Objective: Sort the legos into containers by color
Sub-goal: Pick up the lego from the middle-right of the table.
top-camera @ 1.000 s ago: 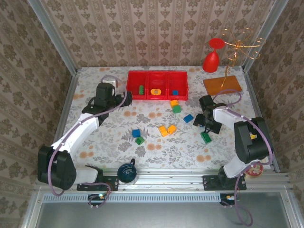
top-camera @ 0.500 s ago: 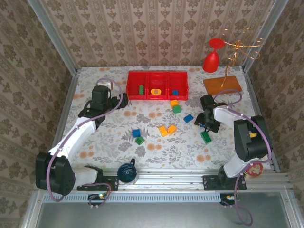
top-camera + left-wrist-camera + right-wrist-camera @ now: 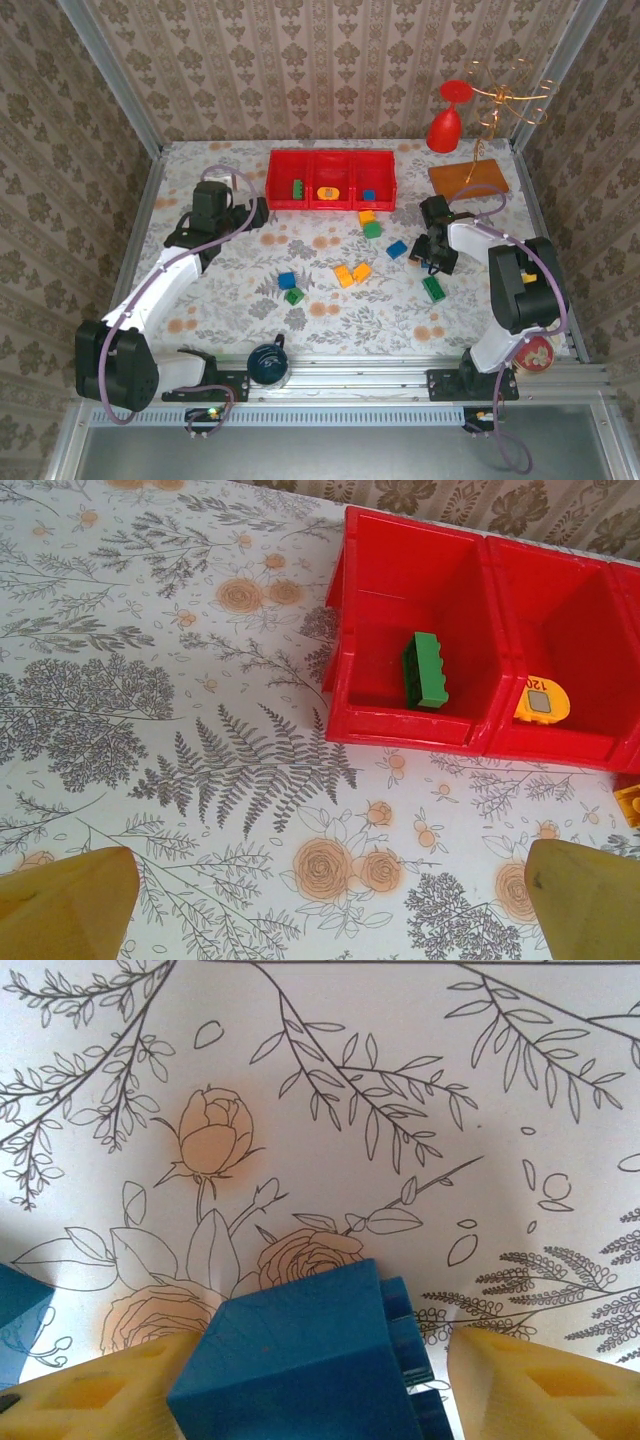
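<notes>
The blue lego [image 3: 300,1365] lies between the fingers of my right gripper [image 3: 318,1385], low against the flowered table cover [image 3: 350,1110], which I judge it rests on. One pad [image 3: 95,1395] looks to be against its side while the other pad [image 3: 530,1390] stands just clear, so this hand is narrowed around the brick but not clamped on it. I expect it to be light, stiff and slick-sided. It is hard plastic that won't give, so a pinch on a corner could spin it or squirt it out. I want two opposite flat walls, taken squarely, below the studs. A second blue lego [image 3: 397,248] lies just beside my hand, and a green lego [image 3: 434,288] lies nearer my base. The red tray [image 3: 274,185] is farther back, its right compartment holding a blue piece [image 3: 368,195], where I reckon this one belongs. My left gripper [image 3: 325,905] hangs wide and empty before the tray's left compartment, which holds a green brick [image 3: 425,670].
</notes>
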`<action>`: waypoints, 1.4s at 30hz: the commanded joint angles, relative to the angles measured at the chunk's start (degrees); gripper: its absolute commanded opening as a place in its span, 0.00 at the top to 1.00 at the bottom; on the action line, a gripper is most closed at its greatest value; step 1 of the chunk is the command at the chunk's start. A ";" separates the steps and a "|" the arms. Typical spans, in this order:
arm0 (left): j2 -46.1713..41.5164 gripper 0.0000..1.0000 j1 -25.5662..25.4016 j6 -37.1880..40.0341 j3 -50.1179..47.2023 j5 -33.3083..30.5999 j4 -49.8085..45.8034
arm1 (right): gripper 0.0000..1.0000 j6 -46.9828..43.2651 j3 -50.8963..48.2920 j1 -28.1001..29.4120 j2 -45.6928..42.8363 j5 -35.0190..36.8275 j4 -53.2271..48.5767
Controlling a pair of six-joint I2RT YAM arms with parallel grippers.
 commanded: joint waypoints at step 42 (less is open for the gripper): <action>-2.57 0.00 1.82 -0.99 -2.49 0.24 -0.39 | 0.70 -0.24 3.11 1.71 -3.22 0.72 0.82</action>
